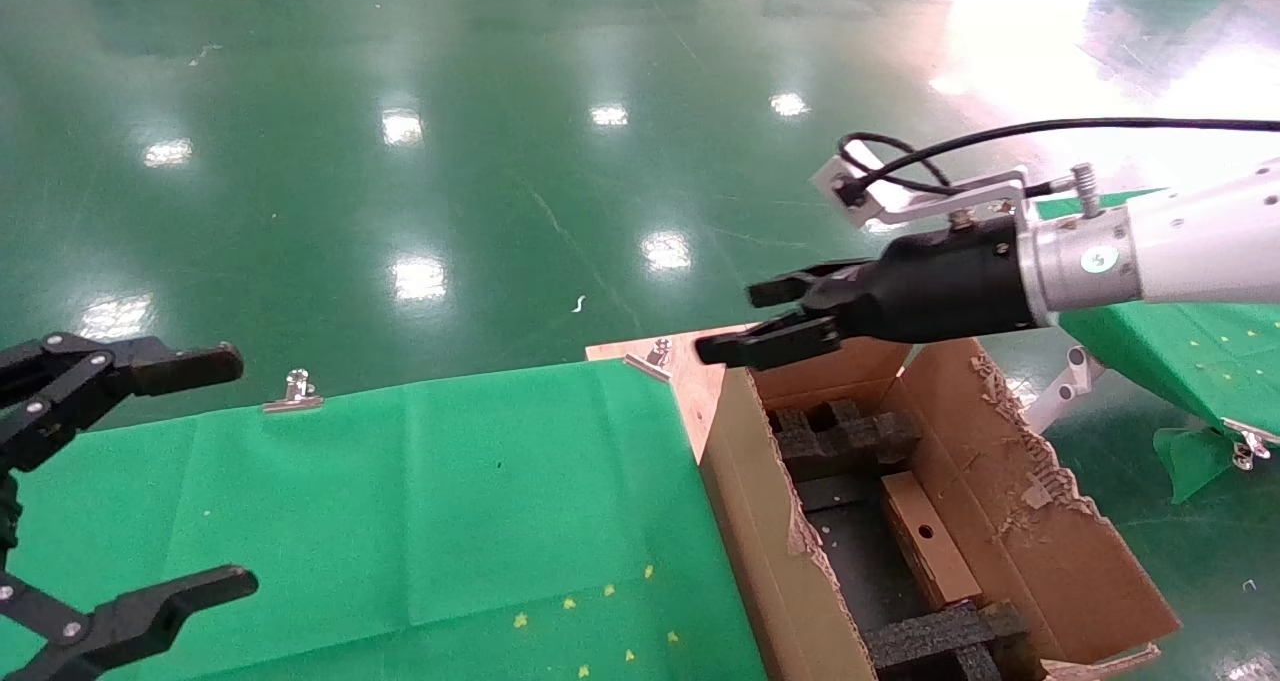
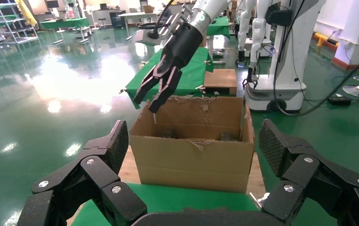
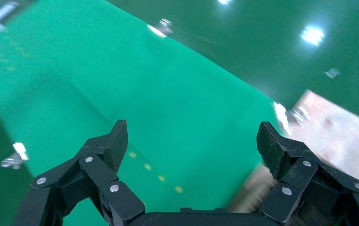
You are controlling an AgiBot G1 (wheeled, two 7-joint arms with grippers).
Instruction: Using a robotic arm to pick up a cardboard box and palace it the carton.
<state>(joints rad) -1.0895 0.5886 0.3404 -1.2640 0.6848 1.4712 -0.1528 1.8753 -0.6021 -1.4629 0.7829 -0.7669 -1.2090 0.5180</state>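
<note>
Cardboard box point(image 1: 926, 541) inside carton point(image 1: 1050, 521) among foam dividers point(image 1: 845, 436) — right gripper point(image 1: 765, 318) fingers spread, empty.

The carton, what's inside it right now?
Inside the carton lie black foam dividers and the small cardboard box, flat beside one wall. The near wall hides part of the floor.
</note>
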